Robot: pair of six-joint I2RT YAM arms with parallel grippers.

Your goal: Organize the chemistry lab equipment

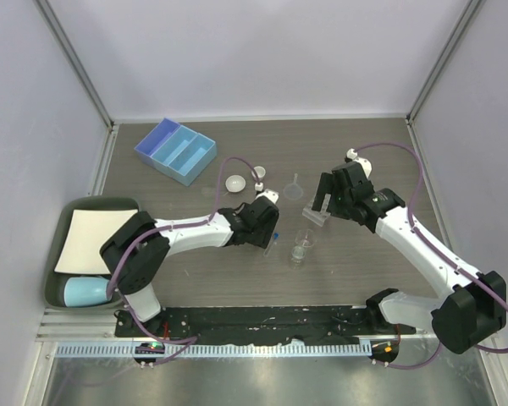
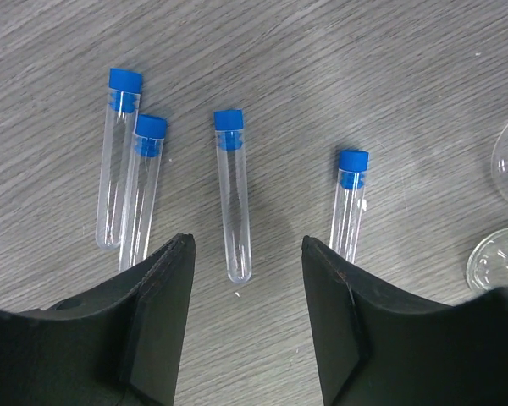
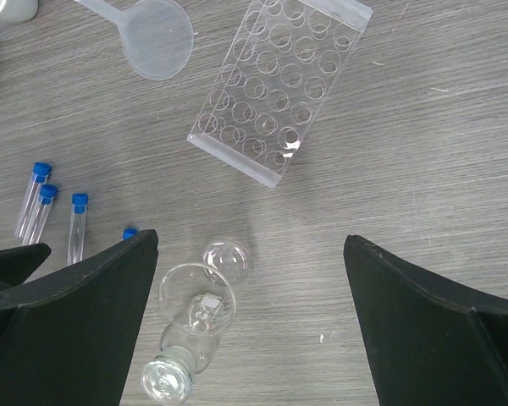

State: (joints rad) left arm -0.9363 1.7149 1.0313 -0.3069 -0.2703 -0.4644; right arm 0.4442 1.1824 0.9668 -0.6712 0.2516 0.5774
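left pincer [image 2: 245,247]: fingers apart, low over the worktop [image 2: 389,76], straddling the rounded end of one of four test tubes [image 2: 234,199] with a gap on each side.
left arm: stretched from its base toward the worktop's middle, wrist tipped down.
right pincer [image 3: 250,244]: spread wide, holding nothing, hanging above the beaker [image 3: 195,315], with the tube rack [image 3: 275,85] beyond.
right arm: elbow out to the right, forearm slanting in toward the centre.
left wrist view alone: tubes lie flat, caps pointing away; the two leftmost lie just beside each other; the fourth is partly behind the right finger.
right wrist view alone: the rack's grid of round holes; funnel [image 3: 157,38] lying flat; a small round glass piece [image 3: 226,256] just beside the beaker, kind unclear.
top view alone: two white dishes [image 1: 235,183] near each other beyond the left pincer; blue divided tray [image 1: 176,150] at the far left.
materials: grey wood-grain worktop; clear round-ended tubes with blue caps; clear plastic rack; translucent funnel; blunt black fingers.
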